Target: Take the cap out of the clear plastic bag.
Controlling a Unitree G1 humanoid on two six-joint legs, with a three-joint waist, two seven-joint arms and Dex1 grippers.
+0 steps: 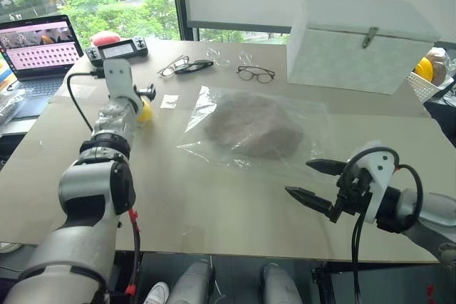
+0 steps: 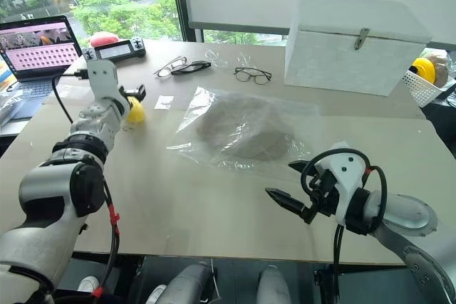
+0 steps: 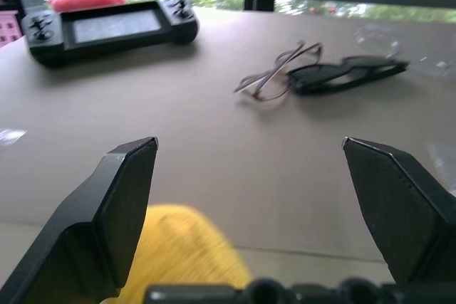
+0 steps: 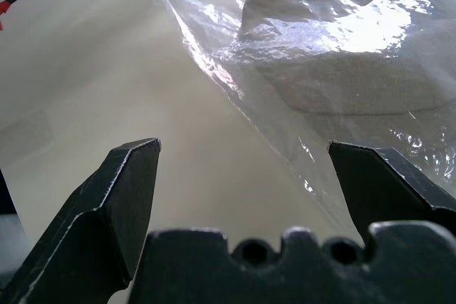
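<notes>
The cap (image 1: 253, 127) lies inside the bag (image 1: 214, 115), flat on the surface (image 1: 214, 204) near its middle. My right pincer (image 1: 315, 179) hangs at the near right, jaws spread wide and holding nothing, just short of the bag's near right edge. My left pincer (image 3: 249, 154) is far to the left, also wide open and empty, over a yellow thing (image 1: 145, 112), well apart from the bag.
</notes>
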